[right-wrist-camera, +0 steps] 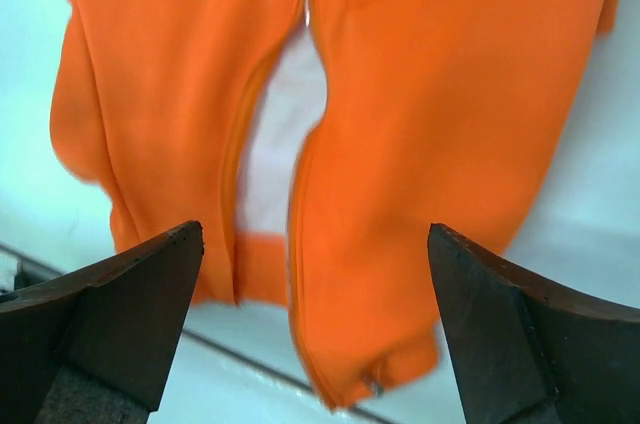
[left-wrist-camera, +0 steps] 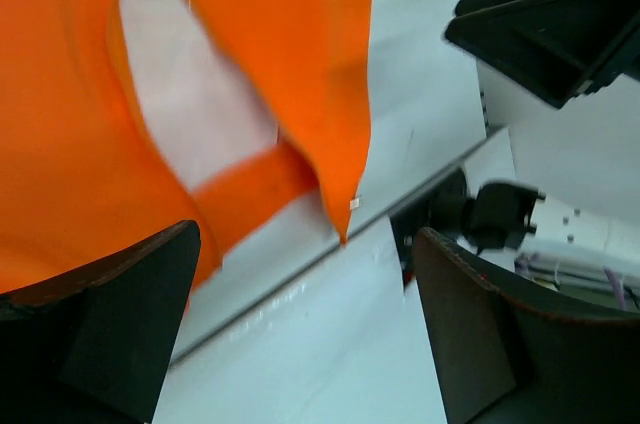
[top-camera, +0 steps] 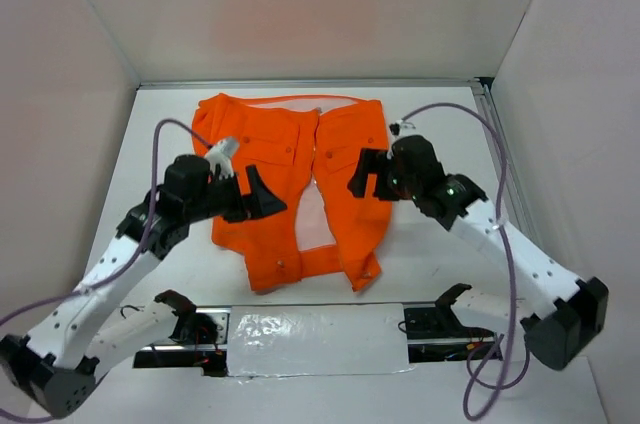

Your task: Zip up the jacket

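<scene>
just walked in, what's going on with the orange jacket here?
Two arms are set up to zip an orange jacket that lies flat on the table. Neither is gripping it now: the left hand and right hand both hover above it, wide open and empty. The front is not zipped at the near end; the panels spread apart toward the hem, with pale lining showing in the gap.

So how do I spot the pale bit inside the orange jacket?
Look at the white table: one big orange jacket lies flat on it. Down its middle the two front halves part, and pale pinkish lining shows in that gap. It is the light patch between the two orange halves.
</scene>
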`<action>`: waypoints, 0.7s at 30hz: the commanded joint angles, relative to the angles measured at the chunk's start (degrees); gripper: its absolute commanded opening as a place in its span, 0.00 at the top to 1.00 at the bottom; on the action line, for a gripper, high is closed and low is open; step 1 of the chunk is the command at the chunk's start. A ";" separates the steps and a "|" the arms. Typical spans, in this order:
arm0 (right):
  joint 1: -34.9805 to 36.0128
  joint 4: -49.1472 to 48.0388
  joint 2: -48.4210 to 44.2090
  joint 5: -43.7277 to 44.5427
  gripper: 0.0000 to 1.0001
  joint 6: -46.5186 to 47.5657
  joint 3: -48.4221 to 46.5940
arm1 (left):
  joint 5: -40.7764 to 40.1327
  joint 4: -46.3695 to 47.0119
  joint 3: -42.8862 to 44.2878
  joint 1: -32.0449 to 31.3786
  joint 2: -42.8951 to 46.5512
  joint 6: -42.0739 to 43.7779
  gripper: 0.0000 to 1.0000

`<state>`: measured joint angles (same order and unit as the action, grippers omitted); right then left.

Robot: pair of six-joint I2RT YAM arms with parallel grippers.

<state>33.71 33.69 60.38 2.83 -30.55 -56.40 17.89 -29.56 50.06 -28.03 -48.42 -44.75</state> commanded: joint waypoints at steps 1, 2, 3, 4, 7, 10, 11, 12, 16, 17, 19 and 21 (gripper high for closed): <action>-3.91 -4.94 11.81 -2.53 0.00 3.02 -6.08 | -2.87 8.01 5.04 1.39 -11.23 4.06 0.01; -4.70 -7.30 14.74 -5.26 0.00 3.56 -6.96 | -1.73 12.81 6.18 2.44 -14.12 4.32 0.01; -6.36 -7.76 21.38 -7.64 0.00 3.91 -9.84 | 1.50 15.73 6.71 3.93 -20.33 5.98 0.01; -7.08 -7.76 24.58 -10.97 0.00 4.52 -11.96 | 2.66 17.42 7.93 4.56 -23.53 5.99 0.01; -8.14 -6.01 36.16 -11.45 0.00 4.45 -18.73 | 5.05 17.00 16.10 5.88 -37.24 7.48 0.01; -8.31 -4.60 42.53 -10.48 0.00 2.87 -20.86 | 4.53 14.19 20.16 6.23 -46.83 8.37 0.01; -8.40 -5.04 43.15 -10.65 0.00 1.99 -19.03 | 4.35 13.75 19.47 6.23 -48.33 7.67 0.01; -8.58 -5.56 43.50 -10.57 0.00 1.11 -17.70 | 4.78 14.79 18.15 6.32 -49.56 6.97 0.01; -8.49 -6.79 40.88 -9.34 0.00 -2.49 -8.57 | 7.87 19.19 6.32 5.45 -48.87 5.56 0.01; -8.40 -7.23 39.74 -8.99 0.00 -3.28 -3.07 | 7.43 19.19 4.53 4.57 -48.52 4.51 0.01; -7.79 -9.07 35.79 -9.85 0.00 -5.75 5.02 | 7.07 19.45 0.07 3.78 -47.82 3.62 0.01; -6.91 -9.78 31.31 -11.17 0.00 -8.02 9.62 | 7.51 18.93 -4.16 2.55 -46.59 2.83 0.01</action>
<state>25.36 20.32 95.39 -7.11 -33.67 -54.98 24.73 -9.58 52.05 -23.42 -96.40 -40.86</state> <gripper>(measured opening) 0.994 0.993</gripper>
